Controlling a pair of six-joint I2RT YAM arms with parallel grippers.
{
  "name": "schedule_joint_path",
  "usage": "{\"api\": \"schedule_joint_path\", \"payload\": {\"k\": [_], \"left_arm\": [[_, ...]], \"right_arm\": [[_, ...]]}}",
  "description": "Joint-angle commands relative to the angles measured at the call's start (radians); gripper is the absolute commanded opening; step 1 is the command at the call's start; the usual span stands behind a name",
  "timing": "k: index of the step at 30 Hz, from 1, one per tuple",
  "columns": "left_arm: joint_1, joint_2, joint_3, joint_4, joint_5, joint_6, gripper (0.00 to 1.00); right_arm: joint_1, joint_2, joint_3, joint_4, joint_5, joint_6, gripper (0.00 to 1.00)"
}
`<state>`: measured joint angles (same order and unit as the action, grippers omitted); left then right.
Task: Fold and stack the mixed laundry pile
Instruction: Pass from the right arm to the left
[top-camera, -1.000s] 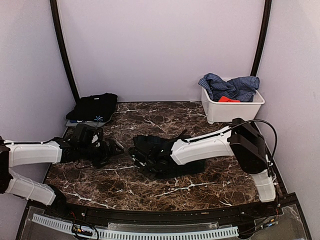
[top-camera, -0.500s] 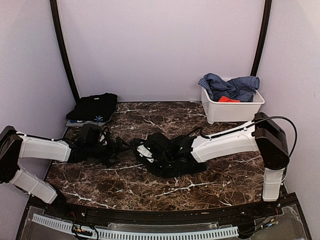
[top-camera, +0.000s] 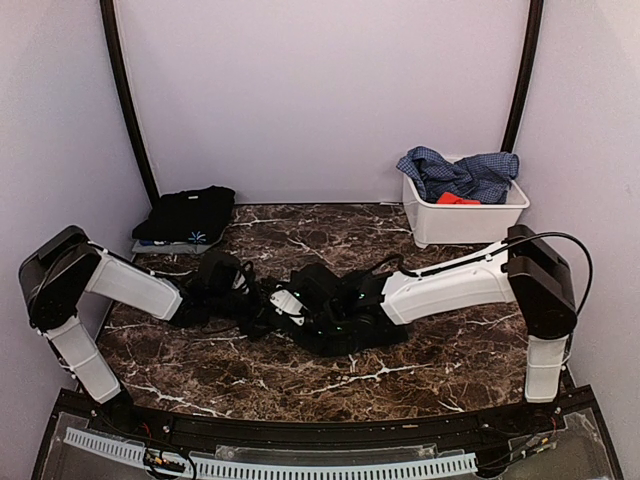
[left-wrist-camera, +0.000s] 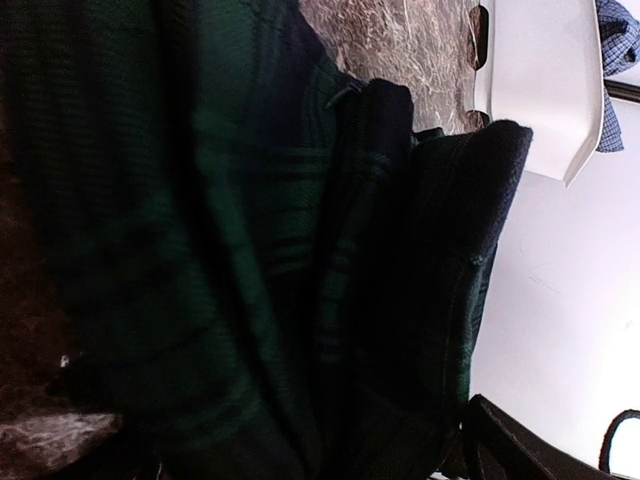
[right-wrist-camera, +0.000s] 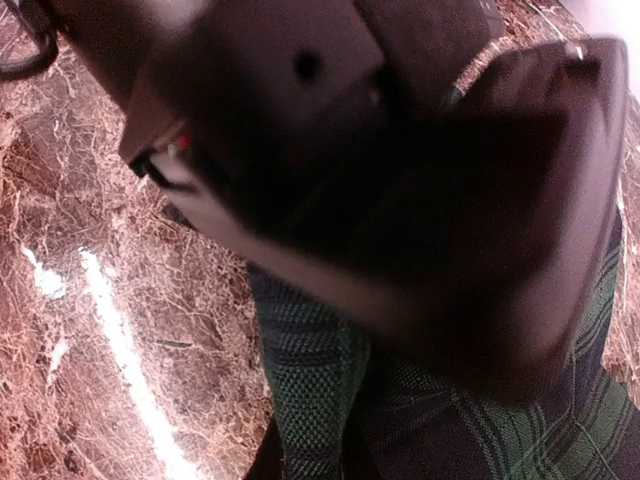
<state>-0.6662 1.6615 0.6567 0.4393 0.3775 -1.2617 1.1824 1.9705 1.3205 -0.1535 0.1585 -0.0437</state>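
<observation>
From above, the plaid garment (top-camera: 345, 322) lies bunched mid-table (top-camera: 300, 225), its long axis left to right; the left gripper (top-camera: 255, 305) is spread wide at its left end; the right gripper (top-camera: 283, 303) is on it, grip unclear; the bin (top-camera: 470, 228) stands far right; left wrist: dark green-navy folds; right wrist: a blur hides the fingers over green plaid.
</observation>
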Motion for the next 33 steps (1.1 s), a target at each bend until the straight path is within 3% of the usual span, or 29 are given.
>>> {"api": "schedule_joint_path", "payload": {"k": [1, 9, 13, 19, 21, 24, 25, 26, 30, 33], "left_arm": [[-0.027, 0.04, 0.012, 0.08, 0.002, -0.029, 0.99], [-0.052, 0.073, -0.058, 0.263, -0.008, -0.08, 0.99], [-0.072, 0.098, -0.01, 0.172, -0.011, -0.054, 0.99], [-0.076, 0.176, 0.024, 0.2, -0.028, -0.07, 0.7], [-0.073, 0.185, 0.048, 0.18, -0.025, -0.041, 0.55], [-0.051, 0.188, 0.069, 0.135, -0.014, -0.008, 0.21], [-0.045, 0.188, 0.074, 0.121, -0.001, -0.001, 0.1], [-0.029, 0.188, 0.086, 0.084, 0.005, 0.02, 0.05], [0.009, 0.168, 0.125, -0.021, 0.035, 0.1, 0.0], [0.023, 0.132, 0.243, -0.265, -0.01, 0.257, 0.0]], "right_arm": [[0.001, 0.015, 0.049, 0.06, -0.046, -0.012, 0.0], [0.001, 0.032, 0.054, 0.064, -0.059, -0.012, 0.0], [0.002, 0.034, 0.069, 0.068, -0.054, -0.011, 0.0], [0.005, 0.042, 0.121, 0.062, -0.063, -0.019, 0.0], [0.009, 0.033, 0.119, 0.046, -0.06, -0.019, 0.0], [0.01, 0.001, 0.098, 0.021, -0.045, -0.005, 0.0], [0.011, -0.016, 0.086, 0.018, -0.041, 0.001, 0.04], [0.01, -0.04, 0.069, 0.017, -0.036, 0.007, 0.1], [0.009, -0.156, -0.008, 0.027, -0.003, 0.038, 0.36], [0.006, -0.266, -0.058, 0.008, 0.026, 0.076, 0.48]]}}
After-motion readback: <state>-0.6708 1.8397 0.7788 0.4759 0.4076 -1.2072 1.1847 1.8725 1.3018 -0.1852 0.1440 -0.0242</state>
